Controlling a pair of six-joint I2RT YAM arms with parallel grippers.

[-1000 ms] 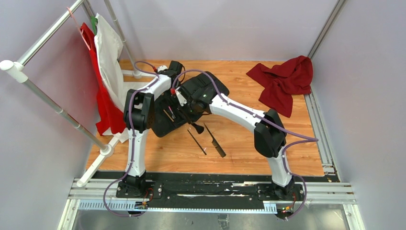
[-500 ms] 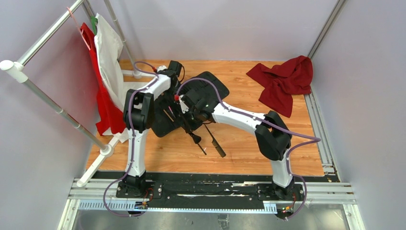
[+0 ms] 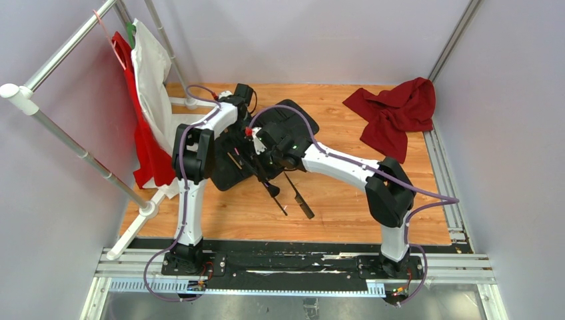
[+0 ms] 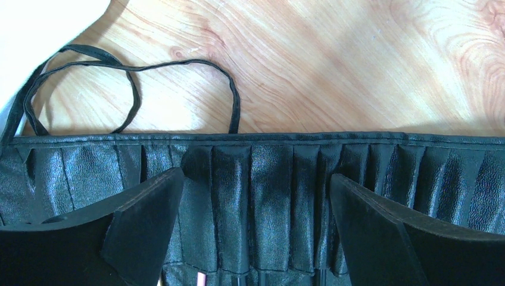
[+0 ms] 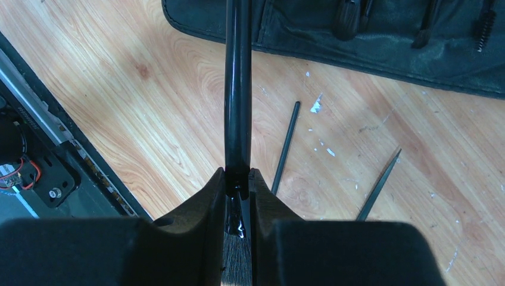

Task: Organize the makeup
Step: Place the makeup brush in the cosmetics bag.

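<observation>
My right gripper [image 5: 238, 179] is shut on a black-handled makeup brush [image 5: 237, 89], with bristles showing between the fingers. Its handle points at the near edge of the black slotted case [image 5: 387, 53]. In the top view this brush [image 3: 268, 184] hangs from the right gripper [image 3: 261, 160] by the case [image 3: 296, 117]. A thin black brush [image 3: 275, 199] and a black comb [image 3: 300, 200] lie on the wood beside it. Several brushes [image 5: 345, 21] sit in the case. My left gripper [image 4: 256, 220] is open, its jaws straddling the case's slots [image 4: 268, 190]. A pink handle tip [image 4: 201, 279] shows there.
The case's tie strings [image 4: 137, 77] loop on the wood beyond its edge. A red cloth [image 3: 396, 113] lies at the back right. A pipe rack [image 3: 66, 133] with white and red garments [image 3: 150, 73] stands at the left. A black rail [image 5: 36, 137] runs along the table's near edge.
My right arm's elbow has swung out to the right and its gripper has shifted slightly nearer, carrying the black brush. The left arm has barely moved.
</observation>
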